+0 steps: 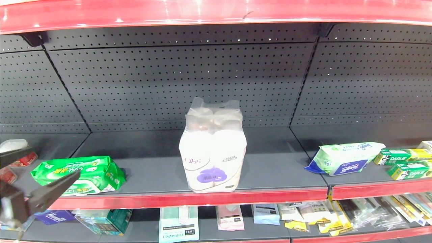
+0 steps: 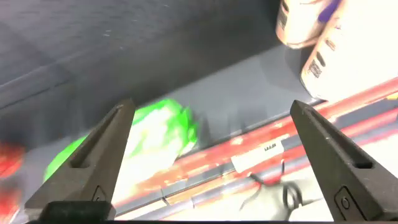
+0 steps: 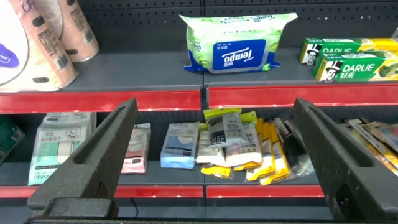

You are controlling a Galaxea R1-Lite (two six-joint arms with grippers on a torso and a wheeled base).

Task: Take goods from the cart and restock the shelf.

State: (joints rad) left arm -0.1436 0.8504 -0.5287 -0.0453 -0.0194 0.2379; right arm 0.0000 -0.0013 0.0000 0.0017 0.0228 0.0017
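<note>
Left gripper (image 2: 212,106): released, fingers spread wide with nothing between them; it hangs off the front left corner of the shelf (image 1: 270,158), just before the red front edge.
Right gripper (image 3: 214,102): released and empty as well, fingers wide apart, held in front of the lower shelf (image 1: 145,219) below the upper shelf's right part.
Green pack (image 1: 81,173): lies flat near the shelf's front left edge, just behind the left gripper's lower finger, apart from it.
Red-and-white pack (image 1: 20,160): at the shelf's far left edge, partly hidden behind the left gripper's upper finger; what it is cannot be told.
Toilet-roll pack (image 1: 212,152): stands upright at the middle of the shelf's front edge, clear plastic bunched at its top, well apart from both neighbours and from both grippers.
Wipes pack (image 1: 344,158): white, green and blue, lying flat towards the front right of the shelf.
Toothpaste boxes (image 1: 401,162): green and yellow, laid lengthwise at the shelf's right edge, just beside the wipes pack.
Lower shelf: carries flat packets and sachets (image 1: 303,212) in a row along its front edge, with boxed tissue packs (image 1: 104,219) at its left end.
</note>
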